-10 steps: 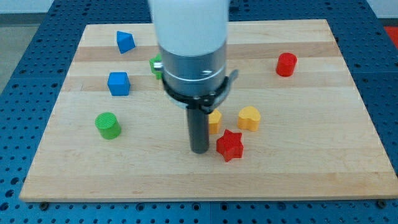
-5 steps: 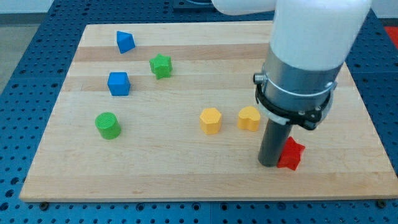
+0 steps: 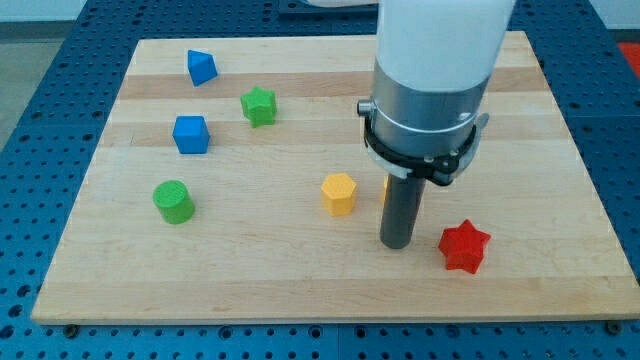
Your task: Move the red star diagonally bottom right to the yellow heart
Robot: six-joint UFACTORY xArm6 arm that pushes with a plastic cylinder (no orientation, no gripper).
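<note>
The red star (image 3: 464, 247) lies near the board's bottom right part. My tip (image 3: 397, 243) rests on the board just to the star's left, a small gap apart from it. The yellow heart is almost fully hidden behind my rod; only a sliver (image 3: 385, 190) shows above the tip. The star sits down and to the right of that sliver.
A yellow hexagon block (image 3: 339, 194) lies left of the tip. A green star (image 3: 259, 105), a blue cube (image 3: 190, 134), a blue angular block (image 3: 200, 67) and a green cylinder (image 3: 173, 201) lie on the left half. The wooden board (image 3: 560, 150) ends close below the red star.
The red star was pushed right from below the heart to the bottom right. My tip has since drawn back left, off the star, and now covers the yellow heart.
</note>
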